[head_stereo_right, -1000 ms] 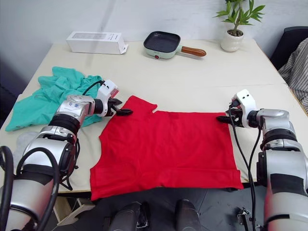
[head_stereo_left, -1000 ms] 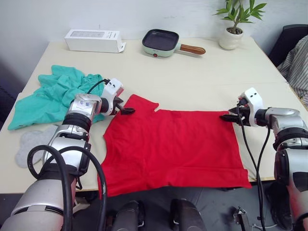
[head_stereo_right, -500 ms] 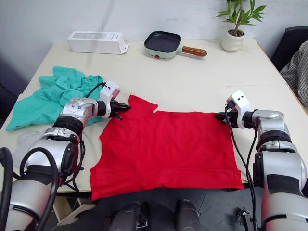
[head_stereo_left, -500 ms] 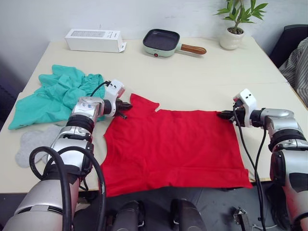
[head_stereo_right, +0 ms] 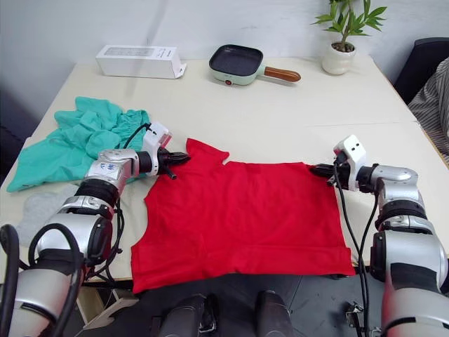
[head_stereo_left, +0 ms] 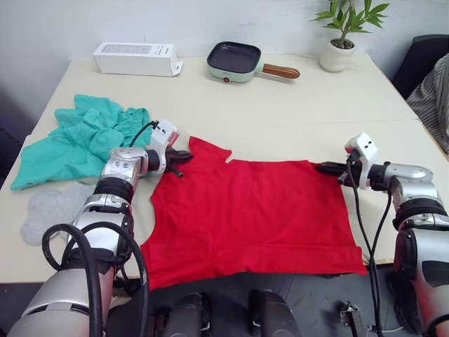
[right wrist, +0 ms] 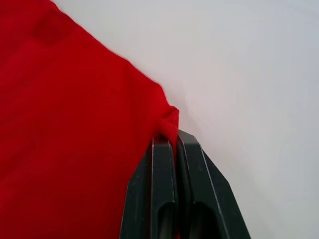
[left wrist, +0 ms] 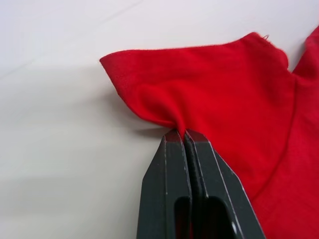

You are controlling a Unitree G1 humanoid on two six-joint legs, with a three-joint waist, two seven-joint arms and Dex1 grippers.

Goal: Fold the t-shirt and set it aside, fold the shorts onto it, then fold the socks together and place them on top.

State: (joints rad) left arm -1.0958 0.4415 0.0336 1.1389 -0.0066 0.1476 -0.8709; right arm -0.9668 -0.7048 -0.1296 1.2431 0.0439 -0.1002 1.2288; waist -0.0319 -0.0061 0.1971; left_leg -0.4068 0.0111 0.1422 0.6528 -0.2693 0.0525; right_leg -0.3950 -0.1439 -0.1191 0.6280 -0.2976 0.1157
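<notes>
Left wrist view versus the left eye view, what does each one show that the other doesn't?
The left wrist view alone shows the left gripper shut on a puckered sleeve edge of the t-shirt. Of the two, only the left eye view shows the right gripper at the shirt's far corner, the shorts, socks, frying pan, white box and potted plant. Both show the red t-shirt and the table.

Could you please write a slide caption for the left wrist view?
Left tool shut on a pinched fold of the red t-shirt sleeve, lying on the pale table.

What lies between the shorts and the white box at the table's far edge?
Bare table between the shorts and the white box, seen in both eye views.
</notes>
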